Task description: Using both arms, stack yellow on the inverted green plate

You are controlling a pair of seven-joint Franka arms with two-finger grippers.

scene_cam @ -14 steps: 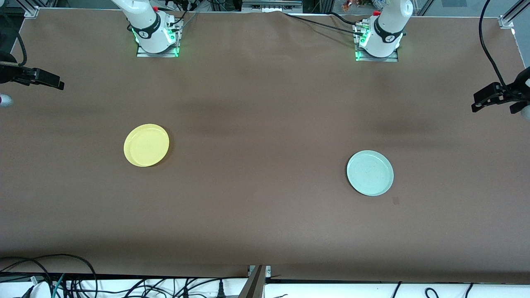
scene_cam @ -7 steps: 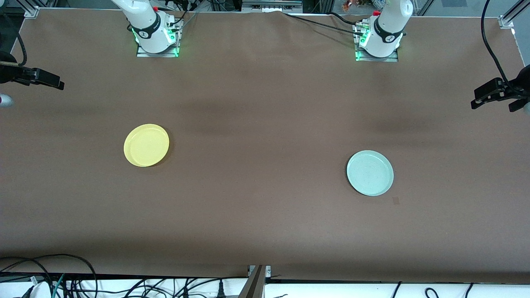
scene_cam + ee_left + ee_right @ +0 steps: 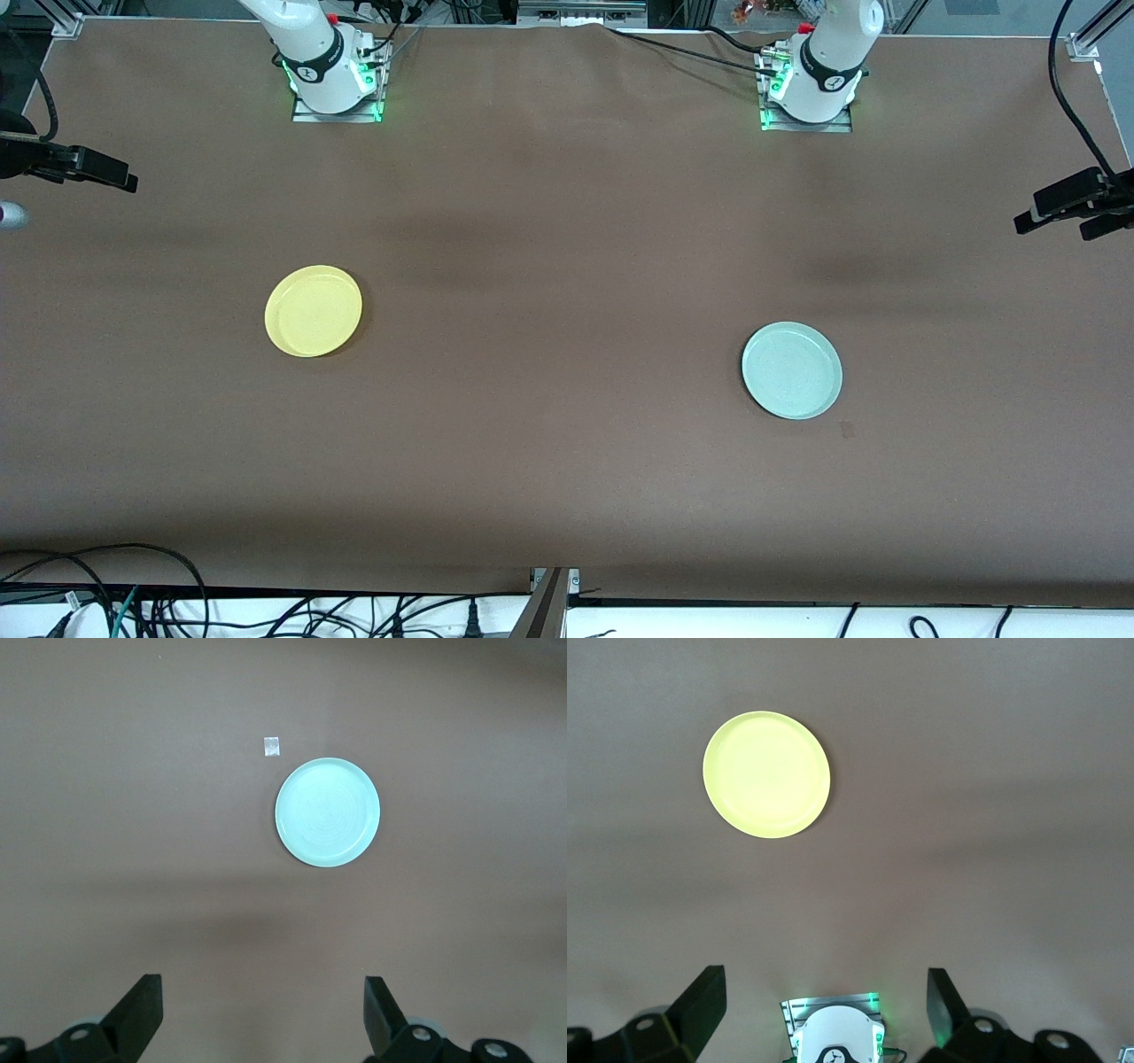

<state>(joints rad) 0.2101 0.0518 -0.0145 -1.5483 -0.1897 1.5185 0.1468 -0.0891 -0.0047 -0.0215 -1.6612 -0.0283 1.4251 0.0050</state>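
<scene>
The yellow plate [image 3: 314, 311] [image 3: 766, 774] lies rim up on the brown table toward the right arm's end. The pale green plate [image 3: 791, 370] [image 3: 327, 811] lies toward the left arm's end, a little nearer the front camera, and appears rim up too. My left gripper [image 3: 263, 992] [image 3: 1056, 225] hangs high over the table's left-arm end, open and empty, well apart from the green plate. My right gripper [image 3: 824, 983] hangs high over its own base, open and empty, with the yellow plate far below. Its black hand [image 3: 89, 167] shows at the front view's edge.
The two arm bases [image 3: 337, 84] [image 3: 811, 93] stand along the table edge farthest from the front camera. A small pale square mark [image 3: 847, 430] [image 3: 273, 746] lies on the table beside the green plate. Cables [image 3: 133, 602] hang below the table's near edge.
The left hand has turned slightly in place. The right arm and both plates have not moved.
</scene>
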